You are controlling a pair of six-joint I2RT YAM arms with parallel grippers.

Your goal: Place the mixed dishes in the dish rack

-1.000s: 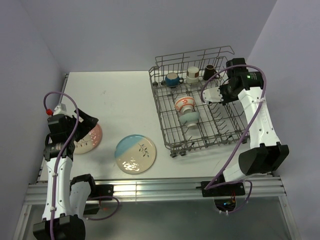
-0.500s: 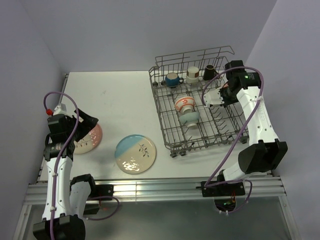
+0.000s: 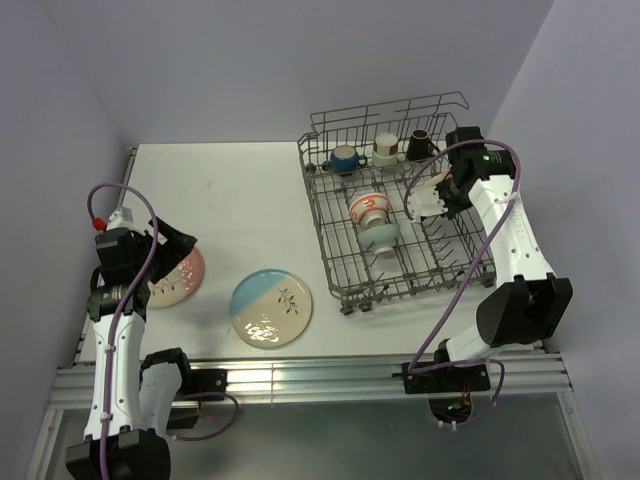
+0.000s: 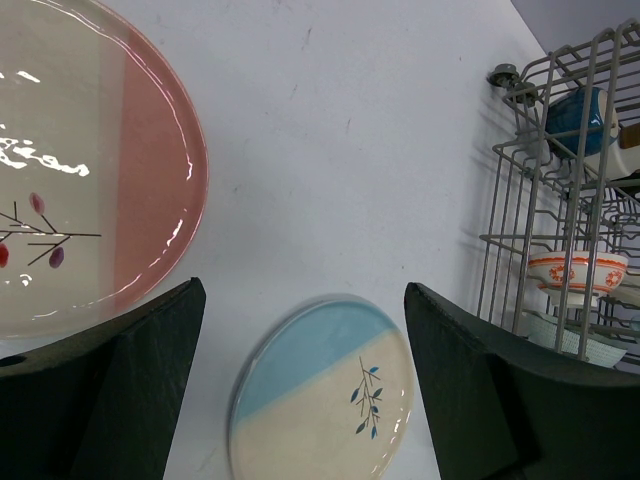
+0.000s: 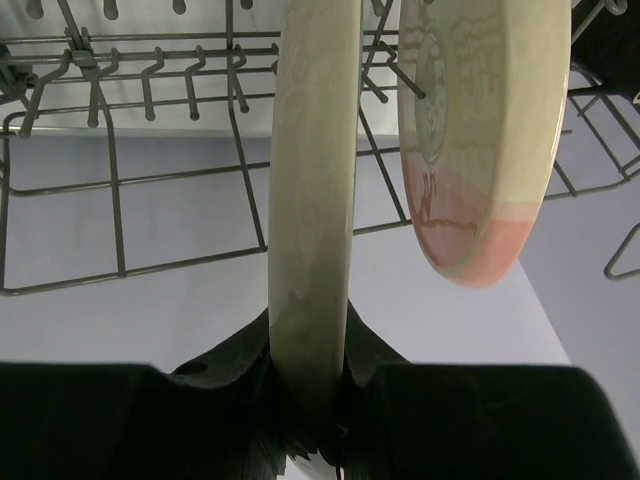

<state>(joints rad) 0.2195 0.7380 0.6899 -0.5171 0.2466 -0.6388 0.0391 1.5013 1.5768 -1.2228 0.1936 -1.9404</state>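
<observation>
Bright, even light; soft glare streaks the pink plate [image 4: 90, 200].

We see our left fingers [image 4: 120, 400] spread wide, one at 7 o'clock and one at 5 o'clock, holding nothing. Framed between them at 6 o'clock, a blue-and-cream plate [image 4: 320, 400] with a leaf sprig lies flat on the white desk [image 4: 380, 150]. A pink-and-cream plate [image 4: 100, 170] fills 10 o'clock. At 3 o'clock stands the wire dish rack [image 4: 520, 240], with a blue mug [image 4: 580, 110] at 2 o'clock. Lower down, an orange-patterned bowl [image 4: 578, 272] sits just above a pale teal bowl [image 4: 565, 338].
</observation>
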